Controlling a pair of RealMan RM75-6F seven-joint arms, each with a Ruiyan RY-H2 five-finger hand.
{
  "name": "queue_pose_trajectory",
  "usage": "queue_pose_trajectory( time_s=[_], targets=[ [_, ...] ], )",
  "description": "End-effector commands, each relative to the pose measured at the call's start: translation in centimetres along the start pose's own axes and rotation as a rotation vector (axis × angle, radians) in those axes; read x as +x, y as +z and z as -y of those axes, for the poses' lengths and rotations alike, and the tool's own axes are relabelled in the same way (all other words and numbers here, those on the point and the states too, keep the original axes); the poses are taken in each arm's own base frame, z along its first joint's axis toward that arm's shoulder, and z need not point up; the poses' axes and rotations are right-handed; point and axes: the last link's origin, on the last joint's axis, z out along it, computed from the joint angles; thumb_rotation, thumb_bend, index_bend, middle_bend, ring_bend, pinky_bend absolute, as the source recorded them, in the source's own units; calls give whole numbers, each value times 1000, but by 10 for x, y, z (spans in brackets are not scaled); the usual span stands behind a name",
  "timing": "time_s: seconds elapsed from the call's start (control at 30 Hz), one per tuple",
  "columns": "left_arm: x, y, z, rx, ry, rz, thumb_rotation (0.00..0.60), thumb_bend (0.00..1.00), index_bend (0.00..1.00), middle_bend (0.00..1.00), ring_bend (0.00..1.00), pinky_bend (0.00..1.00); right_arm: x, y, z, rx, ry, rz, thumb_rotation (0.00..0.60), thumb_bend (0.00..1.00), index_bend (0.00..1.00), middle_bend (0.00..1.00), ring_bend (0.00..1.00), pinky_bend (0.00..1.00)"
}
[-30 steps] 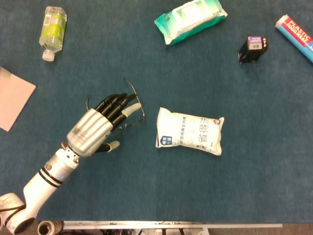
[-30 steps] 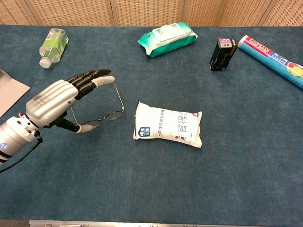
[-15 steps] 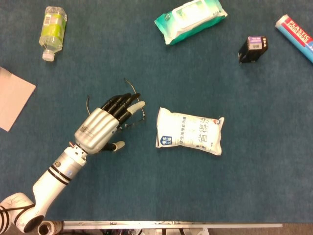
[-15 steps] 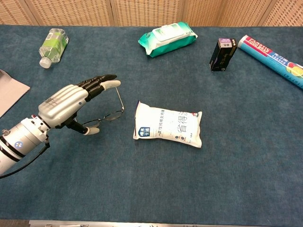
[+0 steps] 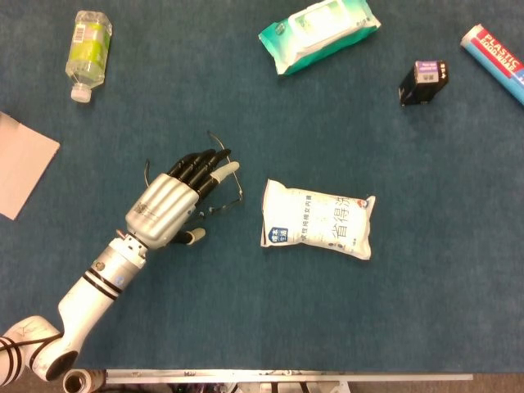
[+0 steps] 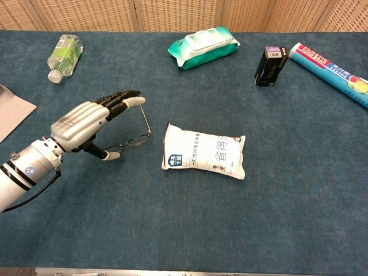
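On the blue worktop (image 6: 172, 230), just left of the white pouch (image 6: 204, 150), the left hand (image 6: 86, 123) arches over the wire-rimmed glasses (image 6: 133, 138), fingers spread and seemingly not closed on them, so lifting looks undone.

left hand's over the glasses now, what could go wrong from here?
1. The glasses are thin wire; the left hand is spread over them, its fingers above one temple arm, so a squeeze could bend the frame.
2. The white pouch lies close beside the lenses; a sideways nudge might push the glasses against it.
3. The head view hides most of the frame under the hand.
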Motion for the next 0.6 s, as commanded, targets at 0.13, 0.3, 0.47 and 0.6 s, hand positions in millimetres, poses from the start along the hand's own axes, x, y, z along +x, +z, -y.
queue_pose_trajectory(
  time_s=[0.13,0.3,0.47,0.6],
  targets=[
    [-5,1,6,23,5,10,600,20,0,0,0,95,-1,0,0,0,-2,3,600,288,603,389,257,288],
    [-7,0,9,31,12,10,600,20,0,0,0,95,-2,0,1,2,-3,7,600,288,603,389,257,288],
    [-8,-2,14,42,20,12,600,20,0,0,0,95,-2,0,1,4,-3,6,600,288,603,389,257,288],
    [-8,-3,19,54,36,12,600,20,0,0,0,95,-2,0,1,4,-2,5,600,288,603,389,257,288]
  ],
)
